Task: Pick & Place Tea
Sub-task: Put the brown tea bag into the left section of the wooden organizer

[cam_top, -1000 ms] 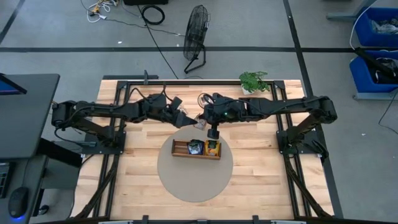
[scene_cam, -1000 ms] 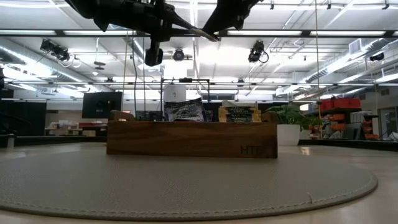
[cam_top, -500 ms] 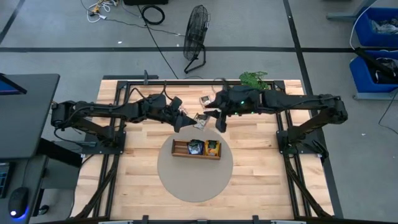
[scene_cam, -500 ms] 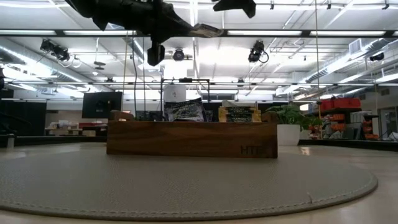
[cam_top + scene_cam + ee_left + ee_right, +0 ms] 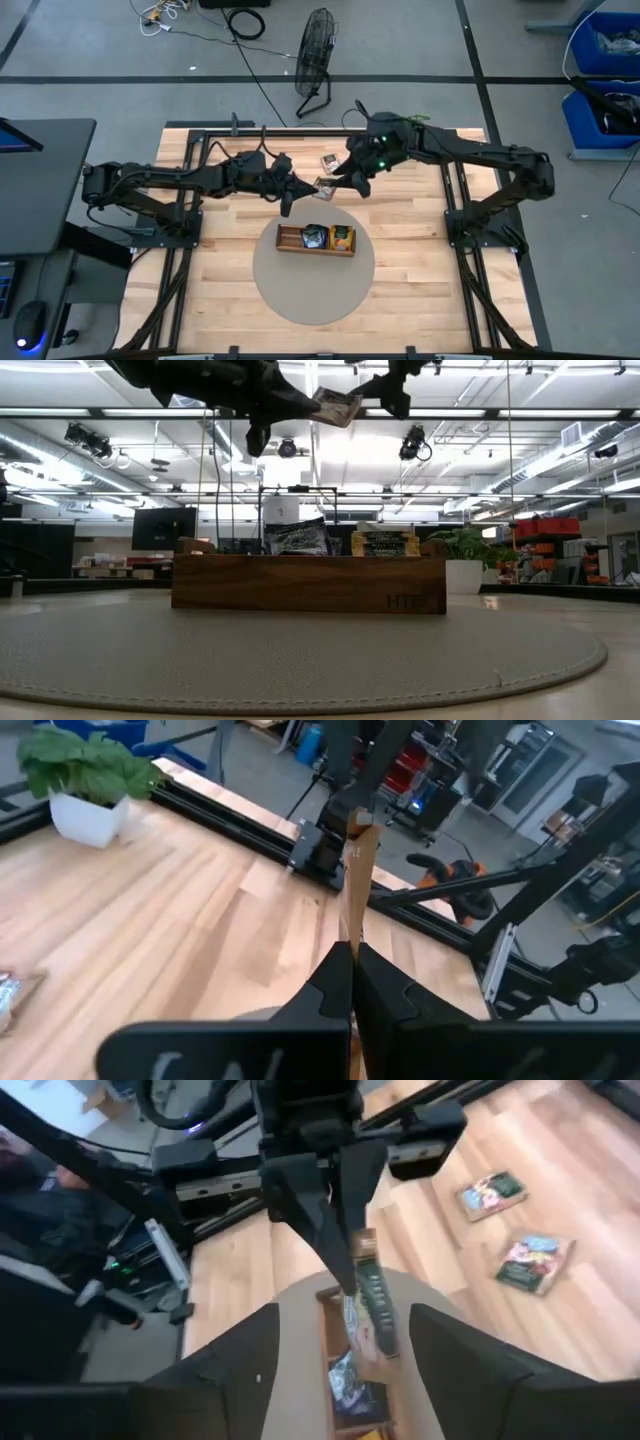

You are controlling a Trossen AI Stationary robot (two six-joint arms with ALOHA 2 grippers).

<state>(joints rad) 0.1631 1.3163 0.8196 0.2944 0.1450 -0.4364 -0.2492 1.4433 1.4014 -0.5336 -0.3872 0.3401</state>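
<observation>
tea packet [image 5: 322, 184] clamped in left claw [image 5: 305, 186] above tray [image 5: 316, 239], right claw [image 5: 345, 179] apart beside

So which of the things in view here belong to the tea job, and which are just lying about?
Part of the job:
- tea packet pinched in the left gripper
- loose tea packets on the table
- packets already in the wooden tray
- right gripper, open

Just lying about:
- potted plant
- fan on the floor
- blue bins
</observation>
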